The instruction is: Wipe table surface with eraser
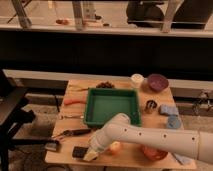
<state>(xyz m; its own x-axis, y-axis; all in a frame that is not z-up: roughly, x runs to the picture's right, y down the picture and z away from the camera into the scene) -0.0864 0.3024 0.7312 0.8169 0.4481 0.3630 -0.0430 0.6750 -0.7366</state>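
Note:
The table surface (127, 131) is a light tan wooden top carrying many items. The eraser (78, 151), a small flat black block, lies near the front edge, left of centre. My white arm (150, 136) reaches in from the lower right. My gripper (92, 153) is down at the table right next to the eraser's right end, and I cannot tell whether it touches it. A peach-coloured fruit (115, 147) sits just right of the gripper.
A green tray (111, 105) fills the middle. A black-handled tool (75, 132) and a small dark block with a grey top (51, 146) lie front left, a carrot (74, 101) at left. Purple bowl (157, 81), white cup (136, 79), metal cup (150, 106), blue items (170, 115) and a red dish (154, 152) stand right.

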